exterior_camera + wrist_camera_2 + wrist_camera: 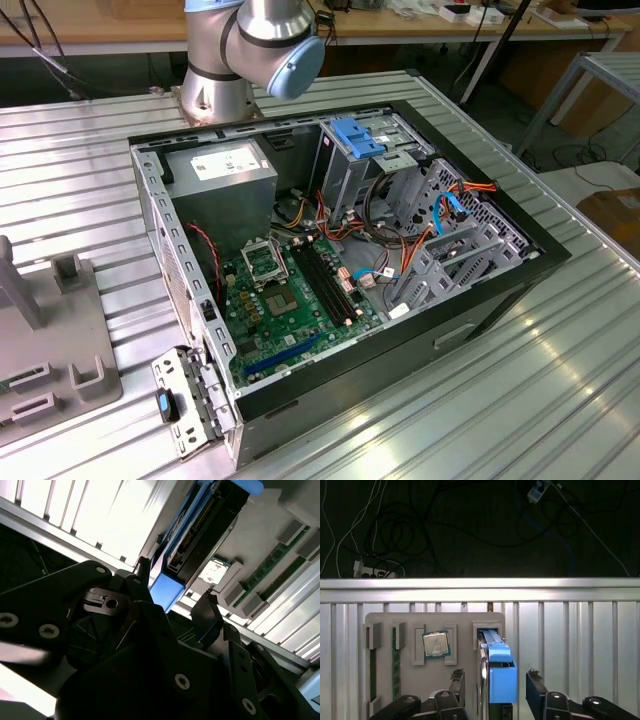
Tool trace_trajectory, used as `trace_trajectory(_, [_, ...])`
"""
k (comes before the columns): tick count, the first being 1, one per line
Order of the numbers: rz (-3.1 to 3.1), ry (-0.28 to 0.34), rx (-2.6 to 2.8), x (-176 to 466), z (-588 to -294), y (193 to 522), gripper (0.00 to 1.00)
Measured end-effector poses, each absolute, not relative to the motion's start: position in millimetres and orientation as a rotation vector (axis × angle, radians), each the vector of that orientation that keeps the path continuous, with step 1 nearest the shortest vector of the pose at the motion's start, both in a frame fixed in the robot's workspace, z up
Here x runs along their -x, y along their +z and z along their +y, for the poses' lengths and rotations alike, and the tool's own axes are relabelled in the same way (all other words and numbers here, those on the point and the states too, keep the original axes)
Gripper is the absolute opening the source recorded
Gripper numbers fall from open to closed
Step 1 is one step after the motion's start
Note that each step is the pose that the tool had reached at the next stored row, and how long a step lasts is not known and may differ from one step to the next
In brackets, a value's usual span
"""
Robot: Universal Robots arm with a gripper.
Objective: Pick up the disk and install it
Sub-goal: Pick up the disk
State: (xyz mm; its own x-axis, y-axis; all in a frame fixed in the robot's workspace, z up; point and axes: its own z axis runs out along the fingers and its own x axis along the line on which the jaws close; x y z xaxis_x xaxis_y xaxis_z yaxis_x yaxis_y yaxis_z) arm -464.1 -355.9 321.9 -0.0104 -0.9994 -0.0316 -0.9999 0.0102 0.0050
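Jaws wide, straddling upright disk, gap at each edge, grey tray beneath

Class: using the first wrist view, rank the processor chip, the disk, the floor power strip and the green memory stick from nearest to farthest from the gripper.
1. The disk, between the open jaws of the gripper.
2. The processor chip, in the holder's square recess.
3. The memory stick, in the holder's nearer slot.
4. The power strip, on the floor beyond the table.
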Motion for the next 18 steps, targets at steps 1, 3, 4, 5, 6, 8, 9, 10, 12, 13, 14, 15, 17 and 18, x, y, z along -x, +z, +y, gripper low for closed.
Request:
trace_trajectory(1, [2.219, 0.040, 2.196, 464, -356, 320, 0.60])
trace_trajectory(3, [2.219, 0.040, 2.196, 464, -356, 313, 0.60])
trace_trajectory(4, [2.219, 0.040, 2.196, 464, -356, 311, 0.60])
trace_trajectory(5, [2.219, 0.040, 2.197, 464, -356, 310, 0.60])
trace_trajectory(6, [2.219, 0.040, 2.197, 464, -356, 310, 0.60])
trace_trajectory(8, [2.219, 0.040, 2.196, 462, -356, 309, 0.60])
trace_trajectory(9, [2.219, 0.040, 2.196, 462, -356, 309, 0.60])
trace_trajectory(10, [2.219, 0.040, 2.196, 462, -356, 309, 0.60])
trace_trajectory(12, [2.219, 0.040, 2.196, 462, -356, 309, 0.60])
trace_trajectory(13, [2.219, 0.040, 2.196, 462, -356, 309, 0.60])
trace_trajectory(14, [2.219, 0.040, 2.196, 462, -356, 309, 0.60])
trace_trajectory(15, [2.219, 0.040, 2.196, 462, -356, 309, 0.59])
trace_trajectory(17, [2.219, 0.040, 2.196, 462, -356, 309, 0.52])
trace_trajectory(18, [2.219, 0.040, 2.196, 462, -356, 309, 0.40])
